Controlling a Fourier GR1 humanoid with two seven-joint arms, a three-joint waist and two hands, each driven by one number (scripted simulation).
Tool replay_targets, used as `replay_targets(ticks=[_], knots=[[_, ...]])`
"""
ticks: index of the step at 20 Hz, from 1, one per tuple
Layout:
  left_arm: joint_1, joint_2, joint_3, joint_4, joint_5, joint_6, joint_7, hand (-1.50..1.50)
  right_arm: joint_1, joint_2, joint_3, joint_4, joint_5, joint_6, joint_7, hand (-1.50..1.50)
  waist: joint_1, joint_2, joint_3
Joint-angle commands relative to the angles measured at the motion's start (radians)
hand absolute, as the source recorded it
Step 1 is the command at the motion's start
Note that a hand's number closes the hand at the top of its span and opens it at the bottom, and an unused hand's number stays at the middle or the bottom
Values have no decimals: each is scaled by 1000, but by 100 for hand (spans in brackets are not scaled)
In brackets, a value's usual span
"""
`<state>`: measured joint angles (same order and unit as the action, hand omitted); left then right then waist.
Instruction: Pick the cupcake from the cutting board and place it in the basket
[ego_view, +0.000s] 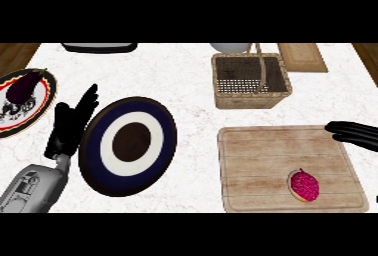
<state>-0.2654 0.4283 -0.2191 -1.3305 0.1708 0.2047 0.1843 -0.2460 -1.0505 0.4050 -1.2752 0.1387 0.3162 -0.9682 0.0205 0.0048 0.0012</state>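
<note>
Cupcake: on cutting board, near corner, long axis running away from robot. Lies below and left of right hand, the nearer hand; fingers straight, holding nothing. Basket: beyond fingers, path unobstructed. Left hand: resting open beside blue plate on desk.

Wooden cutting board, woven wicker basket.

Cupcake on cutting board; basket behind; plate left.
</note>
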Motion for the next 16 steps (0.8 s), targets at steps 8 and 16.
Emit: replay_targets(ticks=[8,16], knots=[[32,-12,53,28,-22,-36,-42,0,-17,149,81,19,94,15,-70,-150,-17,-4,-1],[-41,-39,85,50,-45,-52,28,0,-28,209,81,55,134,11,-72,-150,-21,-3,-1]])
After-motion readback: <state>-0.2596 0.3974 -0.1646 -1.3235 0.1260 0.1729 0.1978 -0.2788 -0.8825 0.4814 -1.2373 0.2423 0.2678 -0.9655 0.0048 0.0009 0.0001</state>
